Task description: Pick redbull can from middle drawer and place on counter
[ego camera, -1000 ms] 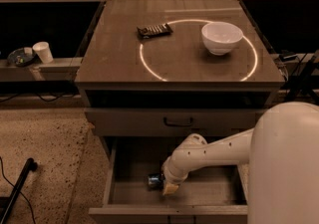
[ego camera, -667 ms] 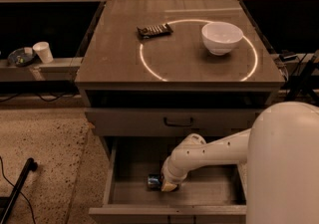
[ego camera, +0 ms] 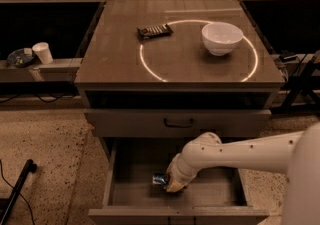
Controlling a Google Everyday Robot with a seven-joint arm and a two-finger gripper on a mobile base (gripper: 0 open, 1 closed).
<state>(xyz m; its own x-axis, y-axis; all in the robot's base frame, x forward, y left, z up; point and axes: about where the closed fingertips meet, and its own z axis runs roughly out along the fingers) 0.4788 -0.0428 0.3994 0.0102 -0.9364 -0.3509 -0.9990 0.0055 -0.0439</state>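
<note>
The redbull can (ego camera: 159, 179) lies on its side on the floor of the open middle drawer (ego camera: 125, 194), left of centre. My gripper (ego camera: 173, 185) reaches down into the drawer on the white arm (ego camera: 240, 151) from the right and sits right against the can's right end. The wrist hides most of the can. The counter (ego camera: 115, 54) with its white circle outline lies above the drawers.
A white bowl (ego camera: 222, 38) and a dark snack-bar wrapper (ego camera: 154, 31) sit on the counter. A closed drawer front with a dark handle (ego camera: 178, 122) is above the open drawer. A white cup (ego camera: 42, 52) stands on the left shelf. A black pole (ego camera: 17, 189) lies on the floor.
</note>
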